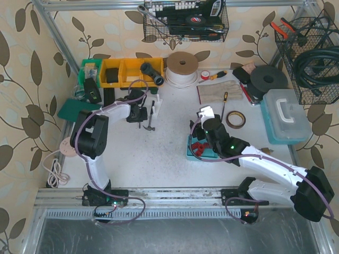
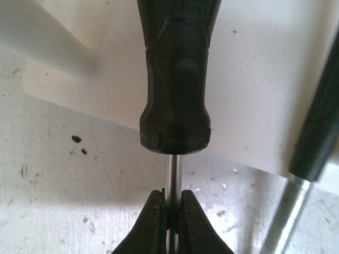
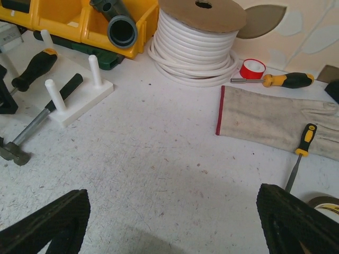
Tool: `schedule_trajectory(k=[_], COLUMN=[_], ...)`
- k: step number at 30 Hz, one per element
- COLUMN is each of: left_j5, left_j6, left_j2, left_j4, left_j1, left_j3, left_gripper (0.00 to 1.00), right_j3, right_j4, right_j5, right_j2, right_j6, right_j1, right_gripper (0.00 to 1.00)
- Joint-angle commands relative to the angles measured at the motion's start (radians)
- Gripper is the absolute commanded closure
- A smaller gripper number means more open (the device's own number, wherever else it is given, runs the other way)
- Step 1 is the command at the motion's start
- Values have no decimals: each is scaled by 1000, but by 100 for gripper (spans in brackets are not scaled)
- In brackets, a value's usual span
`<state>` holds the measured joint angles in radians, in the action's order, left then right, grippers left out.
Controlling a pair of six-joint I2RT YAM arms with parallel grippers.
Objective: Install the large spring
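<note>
Overhead, a white, scuffed counter (image 1: 159,164) sits inside an aluminium frame, walled by beige wallpaper with brown leaves (image 1: 26,106). 2 black wire baskets hang above it, 1 at the back edge (image 1: 185,40) and 1 at the back-right corner (image 1: 318,95). Along the back edge stand yellow plastic bins (image 3: 58,21) and a spool of white cord (image 3: 193,47). A pale work glove (image 3: 275,119) lies toward the right edge.

Toward the back-left corner lies a white pegged board (image 3: 90,92), with a black-handled hammer (image 3: 63,92) across it. The left gripper (image 2: 172,203) is there, its jaws pressed together on the thin metal shaft of a black-handled screwdriver (image 2: 177,79), just below the handle, which lies over the board.

The right gripper (image 3: 172,211) hangs over bare counter right of centre, jaws spread wide, holding and touching nothing. A teal tray of red parts (image 1: 189,151) is just beside it. The large spring cannot be picked out in any view.
</note>
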<state>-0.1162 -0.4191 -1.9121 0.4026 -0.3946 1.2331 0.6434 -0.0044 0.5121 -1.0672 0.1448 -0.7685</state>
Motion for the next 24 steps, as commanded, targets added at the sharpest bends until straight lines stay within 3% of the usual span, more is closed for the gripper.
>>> schedule_trajectory(k=[1, 12, 24], left_j5=[44, 71, -202], left_j6=[37, 50, -85], left_j2=[110, 289, 559], left_j4=[13, 20, 0], left_j1=[-10, -15, -11], left_j3=[-10, -83, -274], left_gripper=[100, 100, 100], right_j3=[-7, -12, -10], right_j4=[2, 1, -6], right_j5=[36, 49, 49], right_j2=[10, 20, 18], right_j6=[5, 4, 6], right_j1=[-6, -6, -6], right_gripper=[15, 15, 15])
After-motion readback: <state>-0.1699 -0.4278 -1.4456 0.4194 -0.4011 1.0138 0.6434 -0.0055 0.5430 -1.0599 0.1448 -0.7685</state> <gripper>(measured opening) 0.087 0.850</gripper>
